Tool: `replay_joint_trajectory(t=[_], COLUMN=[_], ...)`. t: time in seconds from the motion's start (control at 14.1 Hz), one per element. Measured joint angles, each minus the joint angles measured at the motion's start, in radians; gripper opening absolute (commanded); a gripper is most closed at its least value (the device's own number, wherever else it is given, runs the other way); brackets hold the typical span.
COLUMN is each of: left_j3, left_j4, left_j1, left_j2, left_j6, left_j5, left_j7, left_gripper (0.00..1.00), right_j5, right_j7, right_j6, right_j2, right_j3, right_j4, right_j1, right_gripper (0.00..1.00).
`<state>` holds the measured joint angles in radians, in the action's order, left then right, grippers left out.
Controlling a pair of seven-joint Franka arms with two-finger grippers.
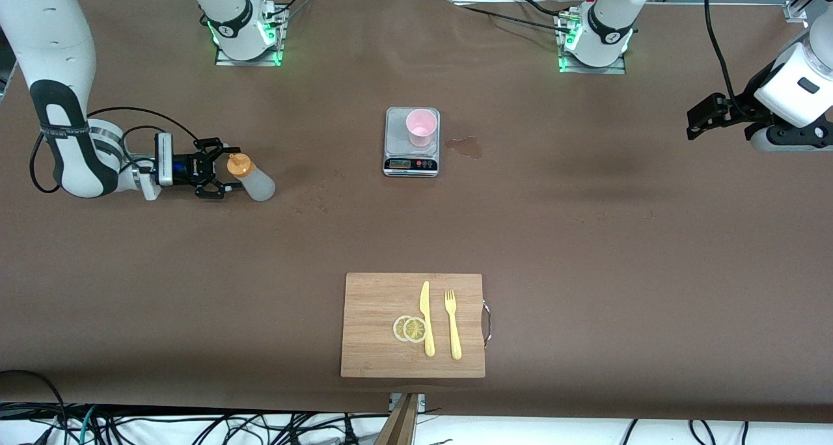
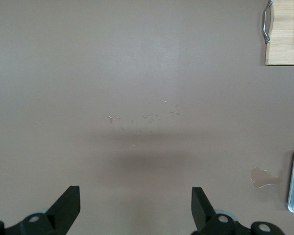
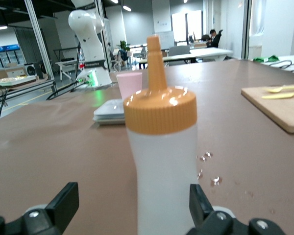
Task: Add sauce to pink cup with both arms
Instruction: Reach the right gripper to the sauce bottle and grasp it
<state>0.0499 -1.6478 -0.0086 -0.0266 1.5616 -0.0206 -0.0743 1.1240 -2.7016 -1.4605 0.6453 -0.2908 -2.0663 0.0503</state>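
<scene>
The sauce bottle, whitish with an orange nozzle cap, stands on the table toward the right arm's end. My right gripper is open right beside it, fingers level with its body and apart from it. In the right wrist view the bottle fills the middle, between the open fingertips. The pink cup stands on a small scale at the table's middle; it also shows in the right wrist view. My left gripper waits, open and empty, high over the left arm's end of the table.
A wooden cutting board with lemon slices, a yellow knife and a yellow fork lies near the front camera. A small wet stain marks the table beside the scale. Droplets lie beside the bottle.
</scene>
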Motion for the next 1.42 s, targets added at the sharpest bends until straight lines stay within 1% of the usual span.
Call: replay_joint_trajectory(t=[0.28,0.43,0.85,0.99,1.07,1.14,1.21,1.28,1.42], left_j3=[0.000,0.000,0.000,0.000,0.000,0.000,0.000,0.000,0.000], left_j4=[0.000,0.000,0.000,0.000,0.000,0.000,0.000,0.000,0.000], left_j1=[0.000,0.000,0.000,0.000,0.000,0.000,0.000,0.000,0.000], left_j2=[0.000,0.000,0.000,0.000,0.000,0.000,0.000,0.000,0.000], left_j6=[-0.008,-0.008,-0.010,-0.012,-0.015,-0.018,-0.020,-0.024,-0.037], left_j5=[0.000,0.000,0.000,0.000,0.000,0.000,0.000,0.000,0.000], left_j7=[0.000,0.000,0.000,0.000,0.000,0.000,0.000,0.000,0.000], left_gripper=[1.00,1.00,1.00,1.00,1.00,1.00,1.00,1.00,1.00], right_j5=[0.016,0.047,0.154,0.169,0.170,0.170,0.170,0.170,0.174], right_j7=[-0.001,-0.001,-0.013,-0.015,-0.017,-0.018,-0.019,-0.020,-0.021], right_j6=[0.022,0.026,0.053,0.056,0.057,0.058,0.058,0.059,0.062], right_j2=[-0.001,-0.001,0.030,0.042,0.048,0.053,0.058,0.063,0.066], right_j3=[0.001,0.002,0.042,0.044,0.045,0.047,0.049,0.051,0.053], right_j4=[0.021,0.025,0.025,0.025,0.025,0.025,0.025,0.025,0.034], right_j1=[0.001,0.001,-0.029,-0.046,-0.049,-0.050,-0.050,-0.050,-0.051], right_gripper=[1.00,1.00,1.00,1.00,0.93,0.74,0.46,0.24,0.00])
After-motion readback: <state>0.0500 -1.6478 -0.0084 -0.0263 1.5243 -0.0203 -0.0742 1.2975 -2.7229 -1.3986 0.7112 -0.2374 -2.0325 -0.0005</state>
